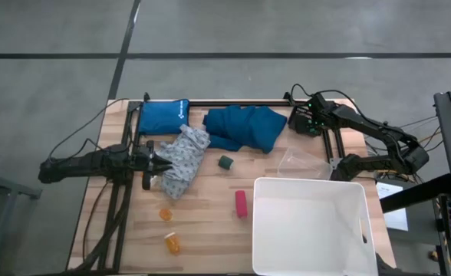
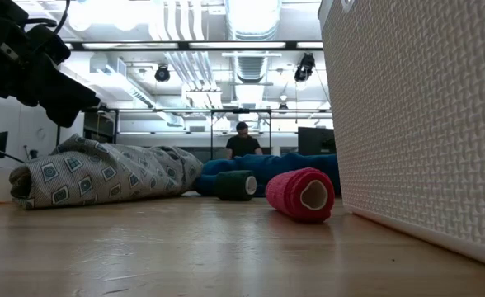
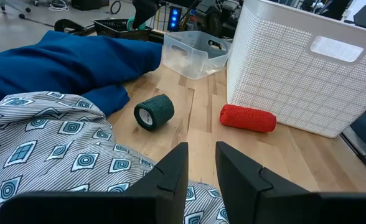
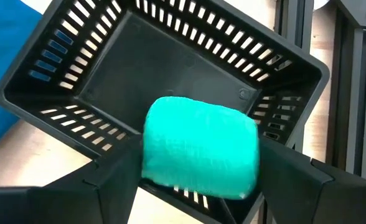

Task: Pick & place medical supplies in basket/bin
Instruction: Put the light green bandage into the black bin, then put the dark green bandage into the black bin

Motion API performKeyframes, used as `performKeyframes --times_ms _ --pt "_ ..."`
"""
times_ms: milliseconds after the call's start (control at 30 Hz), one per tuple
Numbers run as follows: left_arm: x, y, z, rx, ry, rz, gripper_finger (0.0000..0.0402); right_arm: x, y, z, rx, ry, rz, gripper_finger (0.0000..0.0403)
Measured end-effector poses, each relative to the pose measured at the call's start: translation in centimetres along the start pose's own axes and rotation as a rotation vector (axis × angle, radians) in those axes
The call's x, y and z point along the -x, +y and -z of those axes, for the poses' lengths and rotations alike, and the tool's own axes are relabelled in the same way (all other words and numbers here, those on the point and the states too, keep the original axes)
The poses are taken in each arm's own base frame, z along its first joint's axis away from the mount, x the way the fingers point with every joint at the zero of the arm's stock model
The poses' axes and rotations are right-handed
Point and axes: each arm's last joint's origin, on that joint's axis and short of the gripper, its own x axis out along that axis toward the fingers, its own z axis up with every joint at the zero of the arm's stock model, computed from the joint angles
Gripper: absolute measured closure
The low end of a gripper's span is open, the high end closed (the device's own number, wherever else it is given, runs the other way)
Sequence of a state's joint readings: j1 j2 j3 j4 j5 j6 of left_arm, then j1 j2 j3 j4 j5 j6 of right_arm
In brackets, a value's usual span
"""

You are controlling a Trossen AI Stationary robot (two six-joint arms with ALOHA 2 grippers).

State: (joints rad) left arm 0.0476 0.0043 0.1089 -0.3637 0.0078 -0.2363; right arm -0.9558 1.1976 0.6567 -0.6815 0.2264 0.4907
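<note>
Right gripper: 2 fingers clamped on a teal roll, black slotted basket directly beyond the jaws. Left gripper: jaws slightly parted, nothing held, above patterned garment; dark green roll just ahead, red cylinder beyond, white tub farthest.

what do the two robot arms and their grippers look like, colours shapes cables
Both arms are dark, near-black jointed links. The left arm is long and slim with black cables trailing off its base. The right arm is bulkier at its joints, cables looping beside it. Each gripper has two flat, angular matte black fingers: left gripper, right gripper.
</note>
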Motion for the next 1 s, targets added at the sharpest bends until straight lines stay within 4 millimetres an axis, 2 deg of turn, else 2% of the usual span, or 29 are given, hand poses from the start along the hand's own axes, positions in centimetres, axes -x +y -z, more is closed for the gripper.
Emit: performKeyframes --times_ms 300,633,1000 --pt "0.0 0.0 0.0 0.000 0.000 0.000 0.0314 0.0 0.0 0.0 0.001 0.001 -0.002 0.0097" --pt "0.0 0.0 0.0 0.000 0.000 0.000 0.0314 0.1 0.0 0.0 0.001 0.000 -0.005 0.0103" --pt "0.0 0.0 0.0 0.000 0.000 0.000 0.0314 2.4 -0.4 0.0 -0.012 -0.094 -0.141 0.0099"
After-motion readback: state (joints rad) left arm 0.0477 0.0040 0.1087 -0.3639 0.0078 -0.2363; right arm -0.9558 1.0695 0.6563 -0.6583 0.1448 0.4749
